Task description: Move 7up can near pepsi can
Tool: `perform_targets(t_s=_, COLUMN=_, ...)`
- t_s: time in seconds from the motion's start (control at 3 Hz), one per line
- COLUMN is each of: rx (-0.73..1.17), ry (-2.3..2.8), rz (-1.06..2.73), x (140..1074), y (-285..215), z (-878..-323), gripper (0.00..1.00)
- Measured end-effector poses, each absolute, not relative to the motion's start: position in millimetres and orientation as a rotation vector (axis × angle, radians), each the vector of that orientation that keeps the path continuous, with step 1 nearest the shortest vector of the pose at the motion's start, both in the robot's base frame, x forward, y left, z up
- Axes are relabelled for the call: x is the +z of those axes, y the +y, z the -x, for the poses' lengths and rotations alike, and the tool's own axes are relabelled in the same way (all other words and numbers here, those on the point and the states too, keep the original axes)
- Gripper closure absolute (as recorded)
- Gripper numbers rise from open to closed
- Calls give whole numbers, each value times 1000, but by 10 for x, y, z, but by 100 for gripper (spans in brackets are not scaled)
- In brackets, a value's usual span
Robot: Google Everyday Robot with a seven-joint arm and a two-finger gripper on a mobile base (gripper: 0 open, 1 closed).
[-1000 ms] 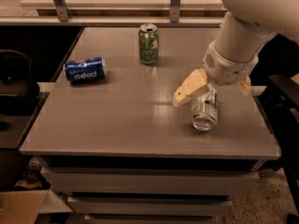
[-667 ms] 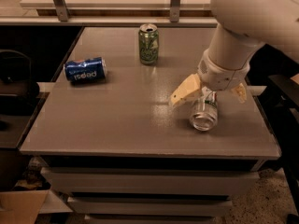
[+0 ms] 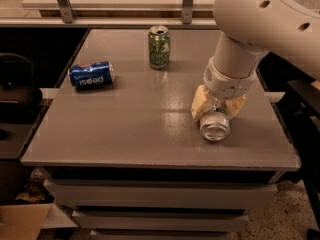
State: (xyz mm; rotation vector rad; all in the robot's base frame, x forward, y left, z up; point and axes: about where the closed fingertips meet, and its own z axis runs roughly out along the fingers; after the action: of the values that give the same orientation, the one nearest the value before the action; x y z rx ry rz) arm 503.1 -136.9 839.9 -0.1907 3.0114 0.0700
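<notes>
Camera view, nearest first: you've got a cardboard box [image 3: 20, 221] on the floor bottom-left and stacked drawer fronts [image 3: 150, 196] under the grey table [image 3: 125, 134].

On the table's front-right part lies the 7up can [image 3: 215, 127] – on its side, silver end facing you, not far from the front edge. The gripper [image 3: 216, 113] sits right on top of it, coming down from the white arm [image 3: 260, 19] at upper right. Its tan fingers [image 3: 199, 105] straddle the can, one on either side, and are still closing, so it's not gripped yet. The can appears to rest on the tabletop.

Further back on the left, near the left edge, is the pepsi can [image 3: 91, 75] – blue, also on its side, lettering upside down to you. It's well apart from the 7up can, w/ bare tabletop between them.

Beyond that, approx. mid-table toward the back, a green can [image 3: 159, 47] stands upright, top open. Behind the table, a pale shelf w/ metal posts [image 3: 187, 4].
</notes>
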Motion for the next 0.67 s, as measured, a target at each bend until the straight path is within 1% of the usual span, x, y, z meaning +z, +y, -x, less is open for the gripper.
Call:
perform_targets(t_s=0.33, rx=63, ry=2993, rz=266, x=8454, y=-1280, z=-5093, gripper=63)
perform_targets(t_s=0.67, rx=65, ry=2946, rz=445, x=8632, y=-1105, z=-5196, gripper=88)
